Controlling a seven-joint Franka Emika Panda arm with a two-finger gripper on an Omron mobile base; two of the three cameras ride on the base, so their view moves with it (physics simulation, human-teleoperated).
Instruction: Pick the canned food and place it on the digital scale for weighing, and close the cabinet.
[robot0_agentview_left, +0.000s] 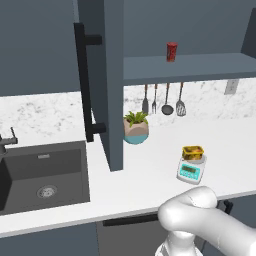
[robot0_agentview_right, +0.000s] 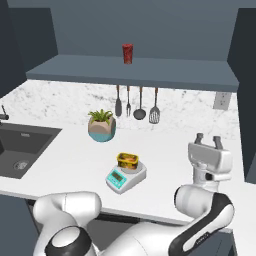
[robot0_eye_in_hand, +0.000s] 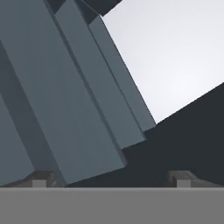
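Yellow-orange tin (robot0_agentview_right: 128, 160) seated on small white teal-fronted scale (robot0_agentview_right: 125, 176).
Claw (robot0_agentview_right: 208, 140) wide, empty, pointing upward; slate-blue cabinet door (robot0_agentview_left: 102, 80) ajar.

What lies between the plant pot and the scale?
Bare white counter separates the plant pot from the scale, seen in both base views; the tin sits on the scale.

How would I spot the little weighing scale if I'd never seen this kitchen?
Start at the white counter, right of the dark sink. In front of the potted plant sits the digital scale: white with a teal front panel, and the yellow canned food sits on it.
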